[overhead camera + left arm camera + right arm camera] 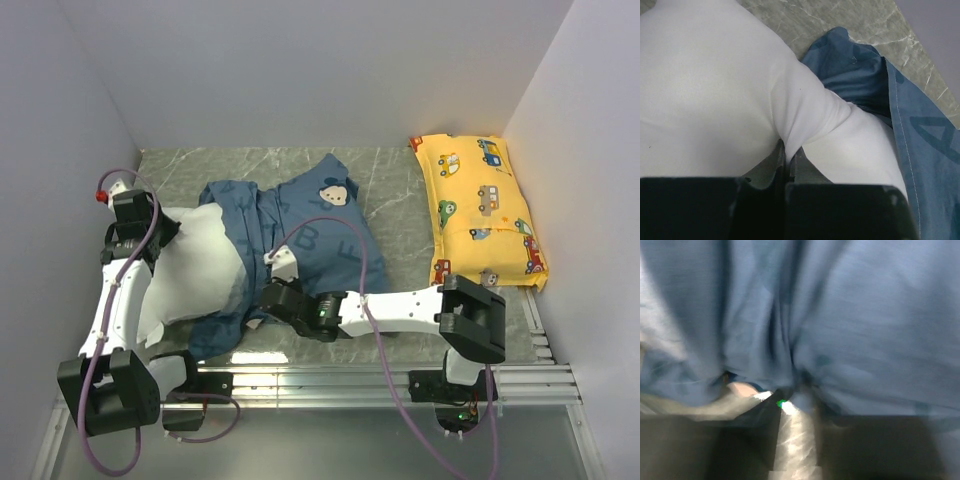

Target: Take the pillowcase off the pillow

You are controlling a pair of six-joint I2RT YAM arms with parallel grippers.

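The white pillow [195,270] lies at the left, its left half out of the dusty-blue pillowcase [325,235], which still covers its right end and trails to the right. My left gripper [168,236] is shut on a pinch of the pillow's white fabric [788,150] at its bared end. The pillowcase edge shows at the right of the left wrist view [920,135]. My right gripper [275,270] is at the pillowcase's near edge, shut on a bunched fold of blue fabric [800,382]. The right wrist view is blurred.
A yellow car-print pillow [482,210] lies along the right wall. Grey marble tabletop [400,215] shows between it and the pillowcase. Walls close in at left, back and right. A metal rail [350,382] runs along the near edge.
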